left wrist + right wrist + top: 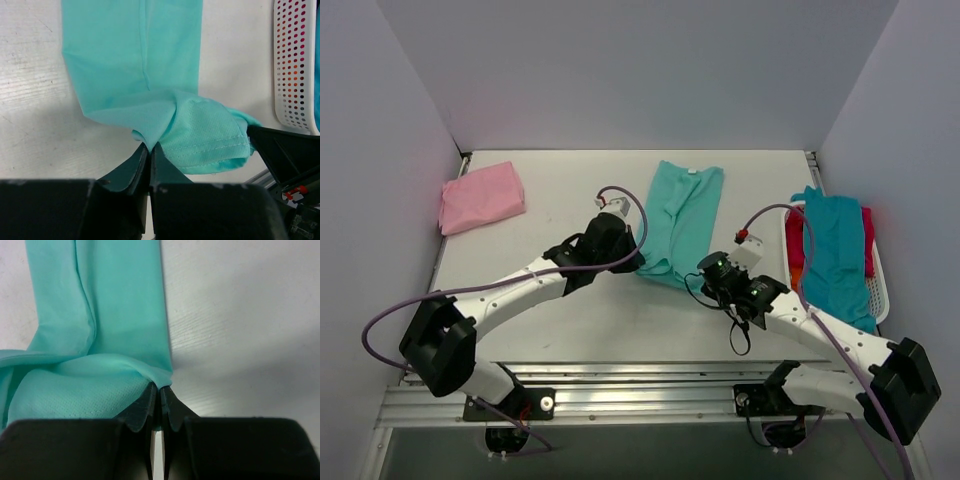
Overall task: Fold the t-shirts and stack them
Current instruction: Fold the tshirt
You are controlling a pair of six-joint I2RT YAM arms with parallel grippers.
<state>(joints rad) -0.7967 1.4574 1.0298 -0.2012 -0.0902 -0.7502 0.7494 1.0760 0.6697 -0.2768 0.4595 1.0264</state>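
— Update: L claw (150, 148) pinched tight on mint shirt (682, 215), near hem corner; R claw (160, 388) clamped on other corner.
— Copy. Shirt's centre of surface (570, 320), collar far end, hem bunched btwn claws.

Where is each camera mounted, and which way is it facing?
Top external: above, behind the bases, looking down on table, both arms, mint shirt, basket.
Left wrist: on left gripper, facing along the shirt; jaws shut.
Right wrist: on right gripper, likewise.
Both wrist views share the shirt's pinched near edge.
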